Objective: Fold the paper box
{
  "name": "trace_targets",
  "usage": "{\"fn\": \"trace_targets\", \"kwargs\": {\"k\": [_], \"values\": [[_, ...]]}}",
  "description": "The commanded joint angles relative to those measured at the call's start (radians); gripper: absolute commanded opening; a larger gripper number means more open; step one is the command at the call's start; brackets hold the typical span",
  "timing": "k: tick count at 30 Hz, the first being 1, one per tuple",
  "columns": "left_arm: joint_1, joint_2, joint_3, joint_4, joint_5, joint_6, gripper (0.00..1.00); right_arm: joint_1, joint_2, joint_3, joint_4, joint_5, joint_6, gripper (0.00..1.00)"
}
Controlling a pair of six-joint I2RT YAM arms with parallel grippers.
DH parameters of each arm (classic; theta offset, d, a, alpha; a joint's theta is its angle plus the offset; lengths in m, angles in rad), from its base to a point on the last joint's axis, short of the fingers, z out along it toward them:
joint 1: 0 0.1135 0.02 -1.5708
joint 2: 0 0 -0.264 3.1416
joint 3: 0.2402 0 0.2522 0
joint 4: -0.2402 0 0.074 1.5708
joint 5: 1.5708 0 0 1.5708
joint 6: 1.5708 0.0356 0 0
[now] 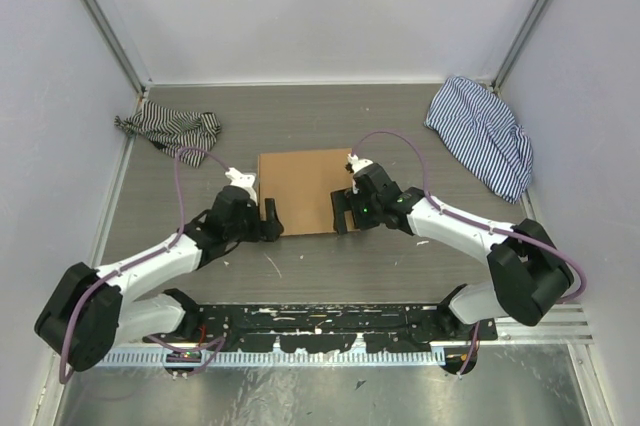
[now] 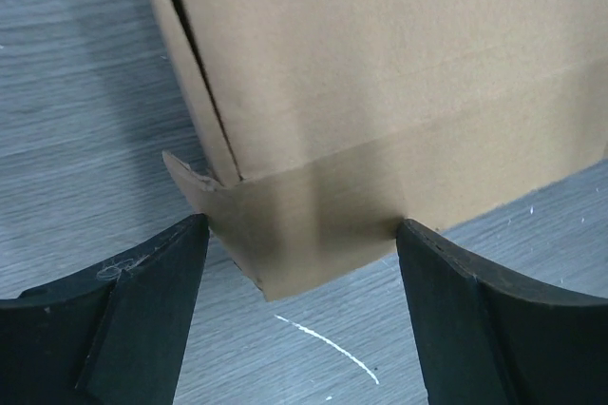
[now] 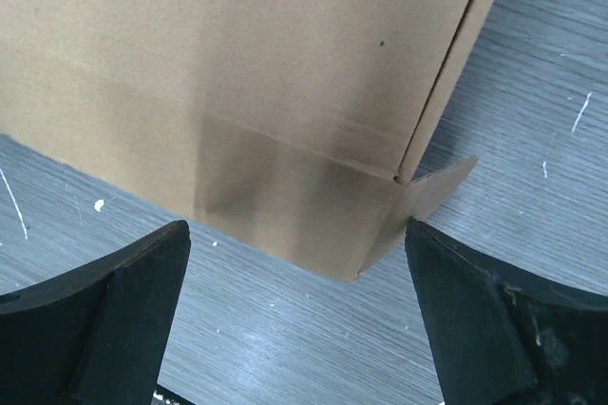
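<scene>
The paper box (image 1: 302, 189) is a plain brown cardboard shape lying closed and flat in the middle of the table. My left gripper (image 1: 270, 218) stands open at its near left corner. In the left wrist view a loose corner tab of the box (image 2: 304, 234) pokes out between the two black fingers (image 2: 142, 310), which sit just short of it. My right gripper (image 1: 342, 214) is open at the near right corner. In the right wrist view the box's front wall (image 3: 285, 205) and a side tab lie just ahead of the spread fingers (image 3: 494, 319), with nothing gripped.
A dark striped cloth (image 1: 170, 129) lies bunched at the back left. A blue-and-white striped cloth (image 1: 482, 134) sits at the back right. White walls enclose the table, and a black rail (image 1: 320, 324) runs along the near edge by the arm bases.
</scene>
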Motion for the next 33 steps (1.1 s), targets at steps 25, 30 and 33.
{"fn": "trace_targets", "kwargs": {"k": [25, 30, 33], "values": [[-0.047, -0.092, 0.134, -0.275, 0.063, -0.045, 0.84, 0.004, -0.077, 0.077, -0.091, -0.105, 0.033, 1.00], [-0.047, -0.048, 0.105, -0.265, 0.030, -0.046, 0.84, 0.002, -0.068, 0.052, -0.075, -0.117, 0.036, 0.95], [-0.046, -0.034, 0.098, -0.245, 0.043, -0.055, 0.83, 0.002, -0.060, 0.047, -0.066, -0.150, 0.040, 0.89]]}}
